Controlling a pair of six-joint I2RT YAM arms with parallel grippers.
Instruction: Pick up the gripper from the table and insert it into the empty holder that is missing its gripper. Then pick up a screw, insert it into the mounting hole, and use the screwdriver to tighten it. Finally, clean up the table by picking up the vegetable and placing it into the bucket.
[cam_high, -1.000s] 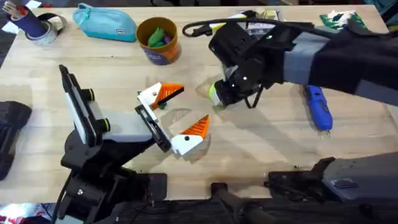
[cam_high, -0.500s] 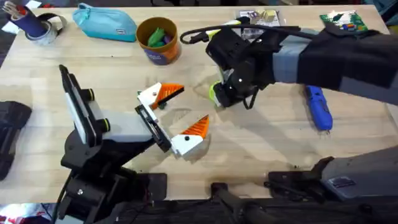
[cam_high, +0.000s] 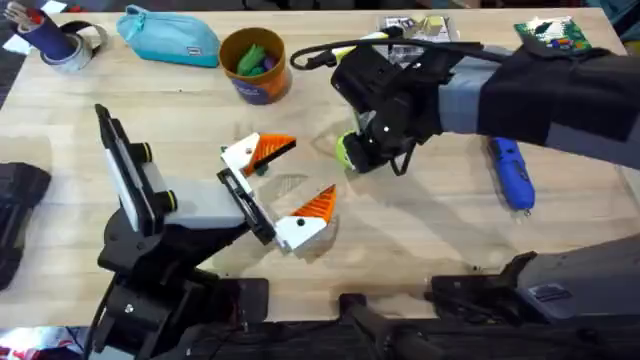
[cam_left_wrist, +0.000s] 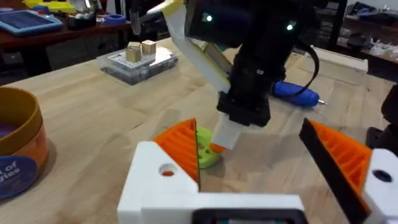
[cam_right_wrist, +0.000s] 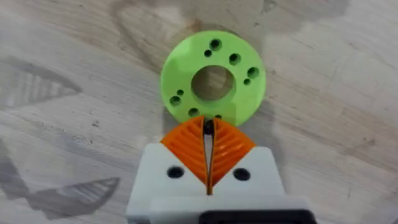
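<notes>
Right tool (cam_right_wrist: 208, 163) pressed together beside green holed disc (cam_right_wrist: 213, 81); blue screwdriver (cam_high: 512, 172) lies apart.

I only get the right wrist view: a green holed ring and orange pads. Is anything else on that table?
Observer: Yes, a blue screwdriver lies to the right of that arm.
Operator: Any containers?
Observer: An orange bucket stands at the far side, with something green inside.
Operator: And the other arm?
Observer: The left gripper is open, pointing toward your disc.
</notes>
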